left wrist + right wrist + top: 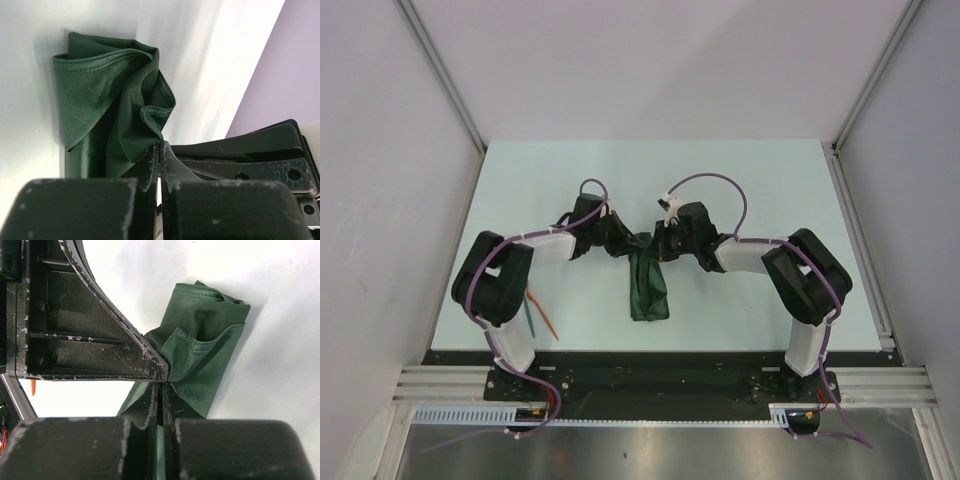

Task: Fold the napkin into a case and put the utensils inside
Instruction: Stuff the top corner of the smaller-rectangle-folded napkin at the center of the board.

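Lab — bare panels, aluminium rails.

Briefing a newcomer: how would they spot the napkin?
On the pale table, look where the left pincer and right pincer meet. The napkin trails from them toward the near edge: dark green crumpled cloth, unlike the thin orange stick and teal stick by the left arm.

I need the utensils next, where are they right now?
In the top view, the utensils lie near the front-left edge of the table, beside the left arm, well left of the napkin.
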Controlling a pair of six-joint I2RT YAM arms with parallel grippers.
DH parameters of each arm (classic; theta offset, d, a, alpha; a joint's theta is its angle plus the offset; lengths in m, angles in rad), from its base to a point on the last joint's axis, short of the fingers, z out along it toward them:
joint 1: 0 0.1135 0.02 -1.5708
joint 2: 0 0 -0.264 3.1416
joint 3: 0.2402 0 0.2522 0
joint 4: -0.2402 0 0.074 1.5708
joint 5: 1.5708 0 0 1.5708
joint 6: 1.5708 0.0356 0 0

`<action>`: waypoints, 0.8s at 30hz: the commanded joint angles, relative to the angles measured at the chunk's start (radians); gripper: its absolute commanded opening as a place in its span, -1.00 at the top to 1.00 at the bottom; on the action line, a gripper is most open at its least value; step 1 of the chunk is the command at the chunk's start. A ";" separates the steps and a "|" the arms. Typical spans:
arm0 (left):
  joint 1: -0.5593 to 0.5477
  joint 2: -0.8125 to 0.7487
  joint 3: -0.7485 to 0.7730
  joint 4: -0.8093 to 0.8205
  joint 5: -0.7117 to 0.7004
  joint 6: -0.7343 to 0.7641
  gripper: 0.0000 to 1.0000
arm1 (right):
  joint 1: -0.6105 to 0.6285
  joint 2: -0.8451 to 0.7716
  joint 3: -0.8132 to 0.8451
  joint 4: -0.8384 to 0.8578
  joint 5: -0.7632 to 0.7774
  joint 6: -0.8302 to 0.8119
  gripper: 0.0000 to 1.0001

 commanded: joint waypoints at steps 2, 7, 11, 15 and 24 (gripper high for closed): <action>0.002 -0.040 -0.017 0.068 0.056 -0.027 1.00 | -0.009 -0.049 -0.003 -0.003 0.074 -0.018 1.00; 0.002 -0.038 0.009 0.041 0.055 0.037 0.87 | -0.006 -0.052 0.003 -0.042 0.083 -0.062 1.00; 0.002 -0.056 0.046 -0.042 0.003 0.135 0.39 | -0.006 -0.048 0.018 -0.091 0.086 -0.116 1.00; 0.005 -0.105 0.092 -0.149 -0.100 0.229 0.05 | -0.009 -0.049 0.023 -0.126 0.093 -0.137 1.00; -0.016 -0.112 0.210 -0.432 -0.361 0.449 0.52 | -0.006 -0.046 0.032 -0.122 0.070 -0.114 1.00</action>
